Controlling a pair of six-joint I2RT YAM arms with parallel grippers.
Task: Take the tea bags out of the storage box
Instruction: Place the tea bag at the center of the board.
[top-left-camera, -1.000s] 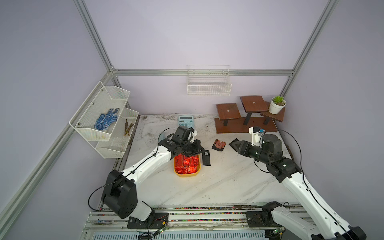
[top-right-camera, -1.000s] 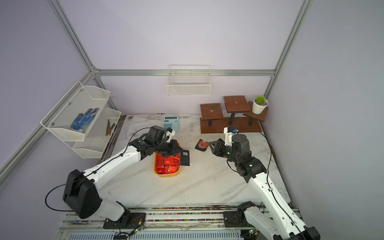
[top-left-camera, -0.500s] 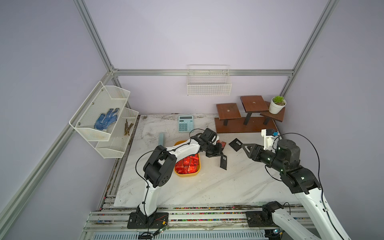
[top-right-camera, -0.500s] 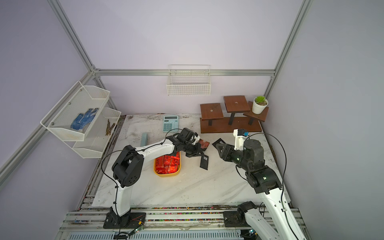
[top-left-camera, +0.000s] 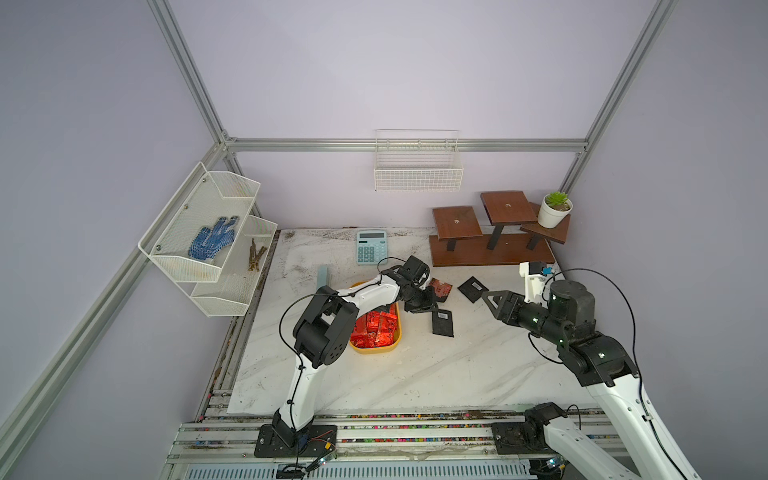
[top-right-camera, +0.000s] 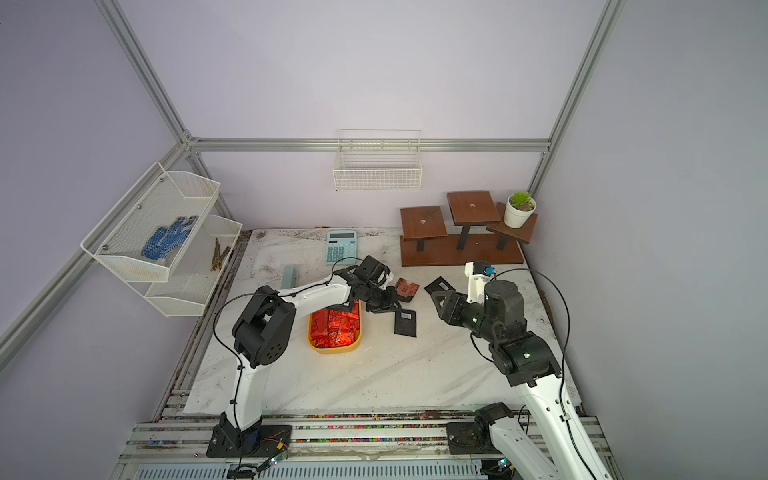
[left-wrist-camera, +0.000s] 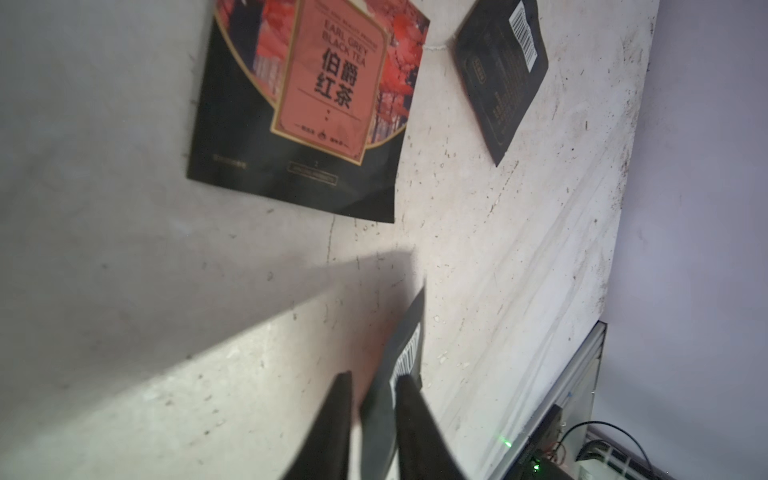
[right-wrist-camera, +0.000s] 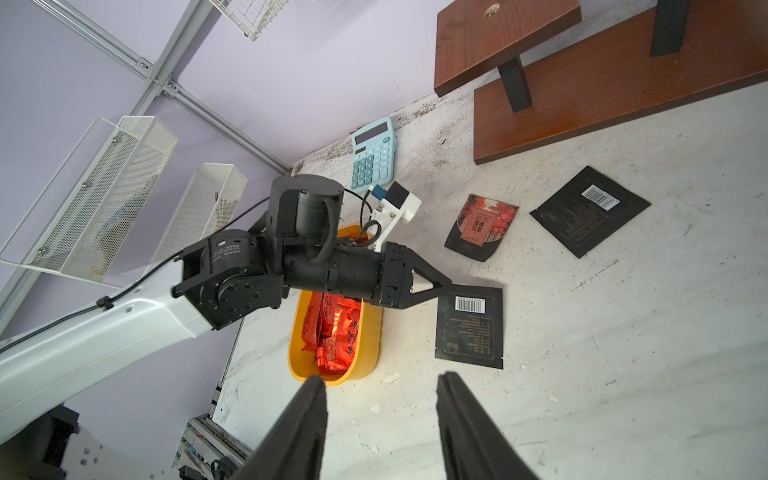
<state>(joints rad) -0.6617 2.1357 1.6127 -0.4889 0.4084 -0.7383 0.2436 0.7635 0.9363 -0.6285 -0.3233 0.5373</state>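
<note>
The yellow storage box (top-left-camera: 376, 350) (top-right-camera: 332, 349) (right-wrist-camera: 299, 365) holds several red foil tea bags (top-left-camera: 376, 328) (right-wrist-camera: 332, 328). My left gripper (top-left-camera: 434, 309) (top-right-camera: 397, 309) (left-wrist-camera: 374, 376) is just right of the box. Its jaws are parted around the edge of a black barcode sachet (top-left-camera: 442, 323) (right-wrist-camera: 469, 328) that lies on the table. There is a gap beside one finger. A reddish-brown sachet (top-left-camera: 440, 287) (left-wrist-camera: 316, 104) and another black one (top-left-camera: 473, 288) (left-wrist-camera: 503, 70) lie behind it. My right gripper (top-left-camera: 486, 296) (right-wrist-camera: 382, 376) hangs open and empty to the right.
A blue calculator (top-left-camera: 371, 247) and a stepped wooden stand (top-left-camera: 490, 245) with a potted plant (top-left-camera: 554, 210) line the back. A grey-blue block (top-left-camera: 323, 277) lies left of the box. A mesh shelf (top-left-camera: 208, 232) is on the left wall and a wire basket (top-left-camera: 417, 174) on the back wall.
My left arm swung right from over the box with the black sachet and lowered it to the table, and its jaws have parted. My right arm drew back to the right.
</note>
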